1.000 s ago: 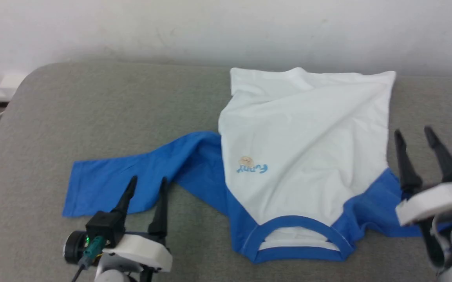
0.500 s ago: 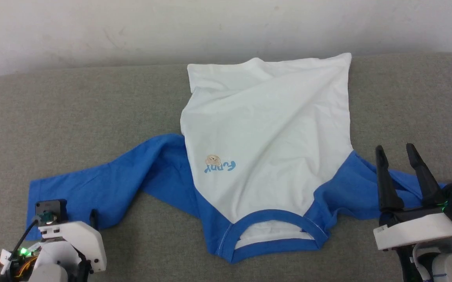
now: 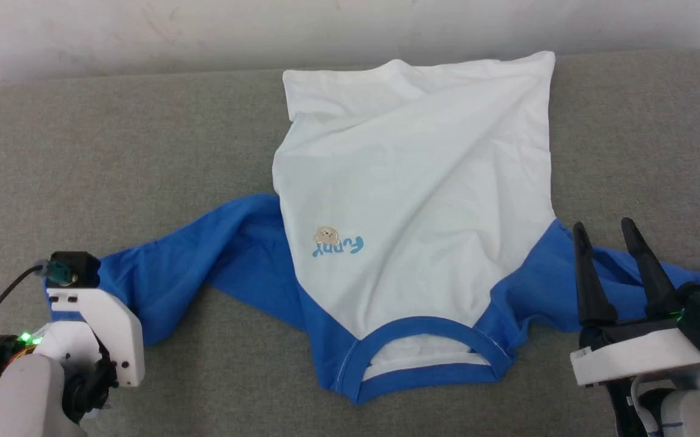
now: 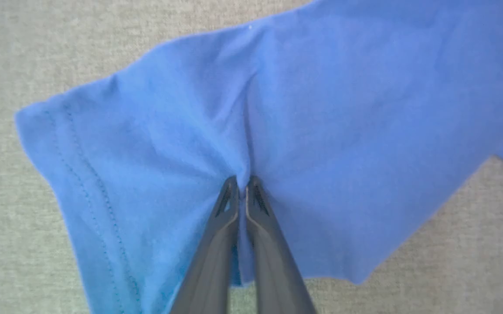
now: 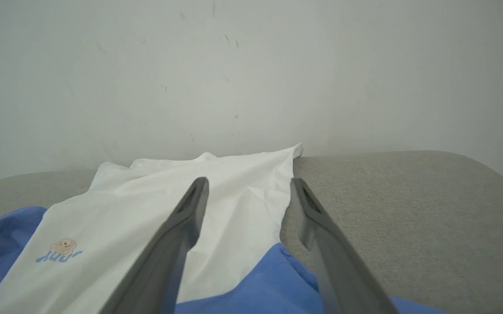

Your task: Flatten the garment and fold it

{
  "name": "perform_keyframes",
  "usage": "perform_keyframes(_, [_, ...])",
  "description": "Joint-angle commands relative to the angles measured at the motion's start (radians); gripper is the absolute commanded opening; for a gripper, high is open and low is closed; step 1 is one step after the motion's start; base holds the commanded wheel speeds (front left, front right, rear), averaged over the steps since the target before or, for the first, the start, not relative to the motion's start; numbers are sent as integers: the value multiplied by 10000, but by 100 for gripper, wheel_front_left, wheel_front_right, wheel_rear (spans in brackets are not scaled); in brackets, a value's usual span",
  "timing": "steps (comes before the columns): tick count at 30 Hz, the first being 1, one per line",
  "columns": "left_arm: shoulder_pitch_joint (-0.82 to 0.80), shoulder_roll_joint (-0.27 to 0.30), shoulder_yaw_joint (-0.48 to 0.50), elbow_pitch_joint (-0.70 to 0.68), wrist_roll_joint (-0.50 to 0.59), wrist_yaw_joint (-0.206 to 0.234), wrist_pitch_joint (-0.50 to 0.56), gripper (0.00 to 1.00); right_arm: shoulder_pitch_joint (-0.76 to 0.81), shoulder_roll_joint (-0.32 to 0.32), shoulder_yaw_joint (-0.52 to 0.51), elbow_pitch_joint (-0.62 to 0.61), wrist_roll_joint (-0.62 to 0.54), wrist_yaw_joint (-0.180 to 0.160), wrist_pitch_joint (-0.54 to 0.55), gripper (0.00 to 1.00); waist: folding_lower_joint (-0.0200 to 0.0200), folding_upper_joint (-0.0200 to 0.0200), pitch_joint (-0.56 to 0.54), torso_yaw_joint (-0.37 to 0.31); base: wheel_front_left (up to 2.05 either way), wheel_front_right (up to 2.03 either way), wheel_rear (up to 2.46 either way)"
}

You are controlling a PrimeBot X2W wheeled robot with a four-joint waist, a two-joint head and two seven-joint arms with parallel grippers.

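Plainly, the garment (image 3: pixel 417 200) lies chest-up in the middle of the grey cloth-covered tabletop (image 3: pixel 113 152). Its blue neck band (image 3: pixel 423 328) is toward the robot and its white hem is toward the wall (image 3: pixel 204 36). The bear print (image 3: pixel 326 235) reads upside down from the head view.

The left pincer (image 4: pixel 243 185) is closed on a pinch of the left sleeve (image 4: pixel 155 131) a little way in from the stitched cuff. In the left wrist view, the blue cloth gathers into a ridge that runs up from the two fingertips. A hold near the cuff makes sense, since a pull outward from there would draw out the whole sleeve, which is rumpled where it meets the white body.

The right pincer (image 3: pixel 603 224) stands open over the right sleeve (image 3: pixel 544 285), fingers pointing toward the wall, with nothing between them. It looks placed to take that sleeve, so the two arms could tension the shirt from both ends.

Diagonal creases cross the white body, and the right sleeve is bunched at the shoulder. Judging by this, the work is at the flattening stage and no fold has been made yet. Thin jersey like this is likely to slide and wrinkle if it is pulled from one side alone.
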Motion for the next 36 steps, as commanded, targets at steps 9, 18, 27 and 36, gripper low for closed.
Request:
perform_keyframes(9, [114,555,177,-1127,1021,761,-2758,0,-74,67,-134,142,-133,-21,-57,100,0,0,-465,-52,0,0,0])
perform_keyframes(18, [-2214,2053,-337,-1857,2648,713,-3438,0,-315,81,89,-94,-148,-21,-34,100,0,0,-34,-809,0,0,0])
perform_keyframes(27, [-4905,2816,-1688,598,3667,23,-3053,0,-800,85,487,-49,198,-21,-296,100,0,0,999,-1822,0,0,0])
perform_keyframes(36, [-5873,2641,-2056,3221,3794,179,-3057,100,-939,86,693,183,259,-21,-454,100,0,0,1190,-1926,0,0,0])
